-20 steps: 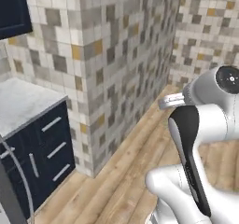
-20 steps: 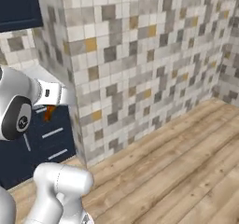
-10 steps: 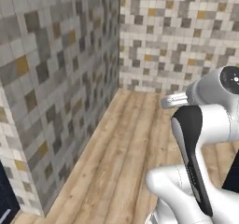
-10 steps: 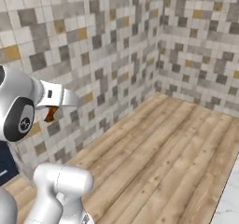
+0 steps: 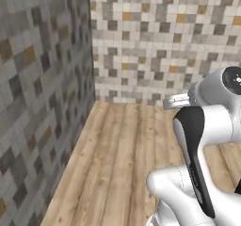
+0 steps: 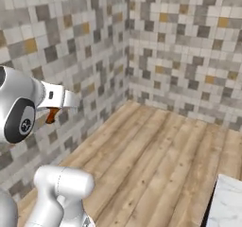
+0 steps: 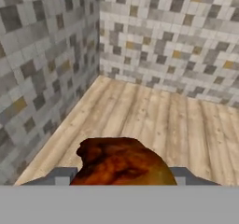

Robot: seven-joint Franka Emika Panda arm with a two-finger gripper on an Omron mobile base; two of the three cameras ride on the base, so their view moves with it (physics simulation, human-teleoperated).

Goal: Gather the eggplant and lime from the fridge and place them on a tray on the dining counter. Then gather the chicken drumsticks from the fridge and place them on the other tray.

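Between the jaws: chicken drumstick (image 7: pixel 122 162), lower part cut off | gripper (image 7: pixel 122 174) clenched on it, apparently | fingertips mostly hidden

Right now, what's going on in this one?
The robot is carrying a browned chicken drumstick in its claw, which is shut on the meat. In the right base view a bit of the drumstick pokes out below the hand. Ahead is a corner of mosaic-tiled walls over wood plank floor. A white marble counter edge sits at lower right.
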